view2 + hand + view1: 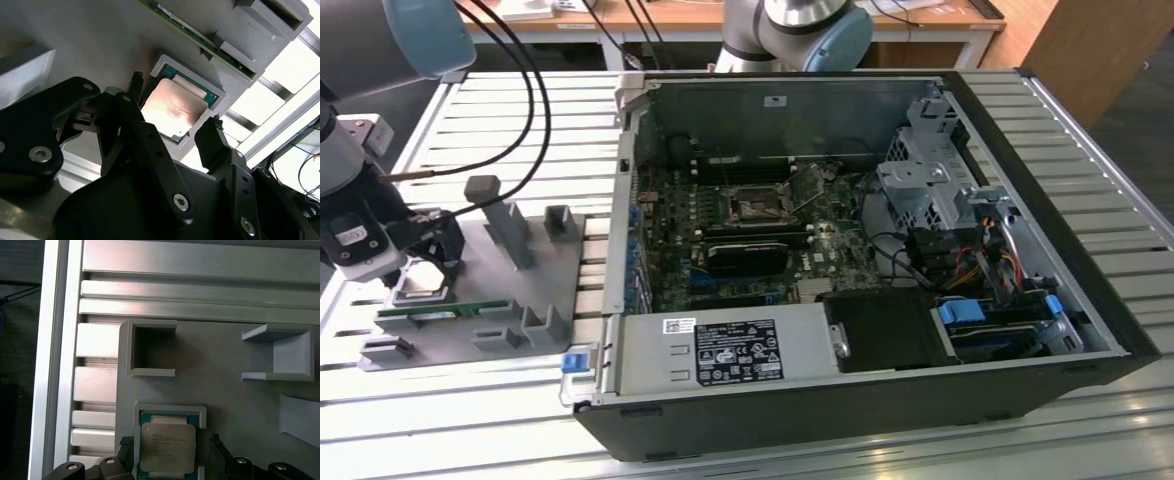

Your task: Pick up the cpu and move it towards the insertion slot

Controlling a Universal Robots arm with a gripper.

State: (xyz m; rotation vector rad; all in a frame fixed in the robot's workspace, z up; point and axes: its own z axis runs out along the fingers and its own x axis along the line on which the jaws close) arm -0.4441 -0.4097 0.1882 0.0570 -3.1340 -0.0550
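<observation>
Two fingers [216,142] of your gripper [175,101] straddle the cpu [166,444], apart and unclamped; it's seated at the tray [225,405] edge. You're at the pick: I'd say closing needs square contact on both sides.

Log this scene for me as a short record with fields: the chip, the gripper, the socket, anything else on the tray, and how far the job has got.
object: small flat square silvery cpu, lying in a recess of the grey plastic tray
tool: black two-finger gripper, open, one finger on each side of the cpu, not closed on it
target: square metal-framed insertion slot, inside the open black computer case
other: long thin green memory stick, on the tray beside the cpu
progress: cpu not yet lifted
</observation>
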